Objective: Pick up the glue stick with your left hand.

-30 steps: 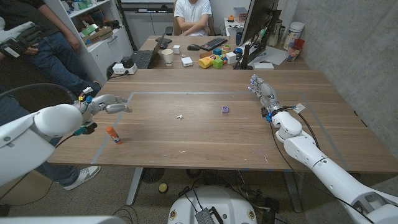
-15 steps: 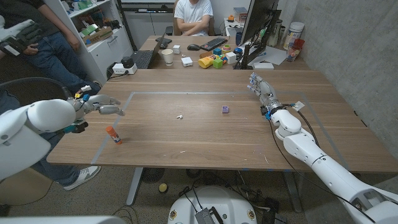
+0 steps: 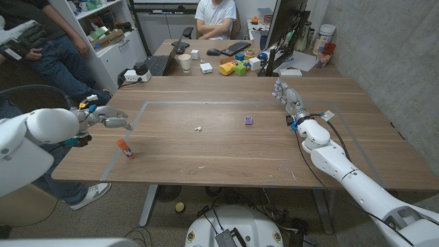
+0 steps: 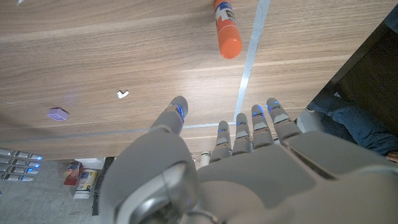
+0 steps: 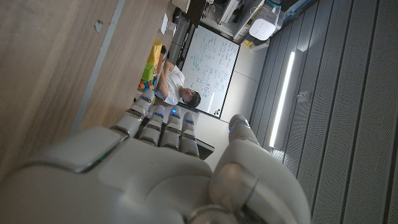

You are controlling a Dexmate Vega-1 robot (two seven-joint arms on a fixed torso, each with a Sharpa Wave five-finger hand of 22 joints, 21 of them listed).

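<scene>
- The glue stick point(image 3: 124, 148) stands upright on the tabletop point(image 3: 226, 147), near the front left corner and just beside a strip of pale tape point(image 3: 110, 163). In the left wrist view we see its orange body point(image 4: 227, 27) standing beside that tape line.
- Our left hand point(image 3: 110, 118) hovers behind the stick, apart from it, fingers spread and holding nothing. The wrist view shows its fingers point(image 4: 252, 127) loosely extended, with the thumb set off to one side.
- We judge this to be the approach step, with the grasp not yet made. To do it well, we should bring the hand toward the front edge until the stick sits between thumb and fingers.
- We should turn the wrist so the grip crosses the stick's short width, not its length. A standing stick will likely tip over if nudged from one side.
- We should lower slowly and close thumb and fingers together around the middle of the body.
- Our right hand point(image 3: 289, 99) stands far across the tabletop with its fingers extended and nothing in it. It needs no part in this.
- The small purple object point(image 3: 248, 121) and white scrap point(image 3: 197, 127) lie well apart from our path.
</scene>
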